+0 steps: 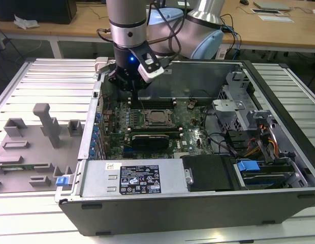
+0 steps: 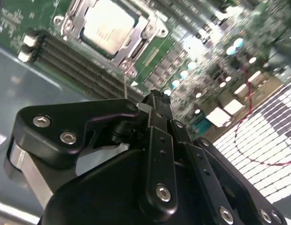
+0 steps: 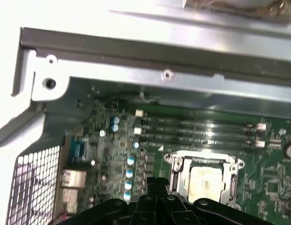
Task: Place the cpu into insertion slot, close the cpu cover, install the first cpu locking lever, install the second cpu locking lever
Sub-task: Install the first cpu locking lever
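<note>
The cpu (image 1: 158, 116) (image 2: 107, 26) (image 3: 205, 180) lies flat in the insertion slot (image 1: 149, 118) on the green motherboard (image 1: 195, 137), its silvery top showing. The cpu cover (image 2: 138, 43) (image 3: 202, 161) lies down around the chip as a metal frame. A thin metal lever (image 2: 125, 82) stands up from one corner of the socket. My gripper (image 1: 128, 87) (image 2: 156, 97) (image 3: 157, 194) hangs above the board's back edge, behind the socket and toward the exterior view's left. Its black fingers are shut with nothing between them.
The board sits inside an open computer case (image 1: 198, 76) with tall metal walls. Long memory slots (image 3: 197, 129) run beside the socket. A power supply (image 1: 132, 178) lies at the front, with drive bays and cables (image 1: 259, 142) on the exterior view's right. A grey fixture tray (image 1: 40, 132) lies outside the case.
</note>
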You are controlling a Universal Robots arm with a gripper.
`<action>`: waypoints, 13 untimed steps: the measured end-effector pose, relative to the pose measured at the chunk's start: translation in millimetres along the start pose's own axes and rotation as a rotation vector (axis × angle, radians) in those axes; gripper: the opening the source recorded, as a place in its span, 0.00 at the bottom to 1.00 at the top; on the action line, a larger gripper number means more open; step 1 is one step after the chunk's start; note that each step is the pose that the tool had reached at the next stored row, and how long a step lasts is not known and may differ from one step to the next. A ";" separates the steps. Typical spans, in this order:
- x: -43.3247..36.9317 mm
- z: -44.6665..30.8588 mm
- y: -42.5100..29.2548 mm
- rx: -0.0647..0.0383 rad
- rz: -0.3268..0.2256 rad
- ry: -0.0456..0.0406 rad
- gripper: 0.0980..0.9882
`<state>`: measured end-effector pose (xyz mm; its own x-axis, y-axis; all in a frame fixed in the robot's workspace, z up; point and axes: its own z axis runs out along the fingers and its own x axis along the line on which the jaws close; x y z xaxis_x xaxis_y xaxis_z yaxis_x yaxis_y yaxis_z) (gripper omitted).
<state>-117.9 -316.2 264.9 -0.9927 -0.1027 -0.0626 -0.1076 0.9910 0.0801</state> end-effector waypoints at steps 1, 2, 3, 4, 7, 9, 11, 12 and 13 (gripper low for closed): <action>0.5 0.0 0.1 -0.011 0.000 -0.0032 0.01; 1.0 0.0 0.1 -0.023 0.001 -0.0065 0.01; 1.7 -0.1 0.3 -0.034 0.002 -0.0100 0.01; 2.4 -0.1 0.4 -0.045 0.002 -0.0132 0.01; 5.0 0.1 0.7 -0.072 0.003 -0.0211 0.01; 6.5 1.8 0.8 -0.086 0.004 -0.0233 0.01; 6.8 4.6 0.5 -0.098 0.004 -0.0244 0.01; 6.1 5.0 0.5 -0.101 0.005 -0.0249 0.01; 5.2 5.2 0.4 -0.102 0.005 -0.0249 0.01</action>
<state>-122.8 -315.9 259.4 -0.9917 -0.0947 -0.0867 -0.1092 0.9773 0.1814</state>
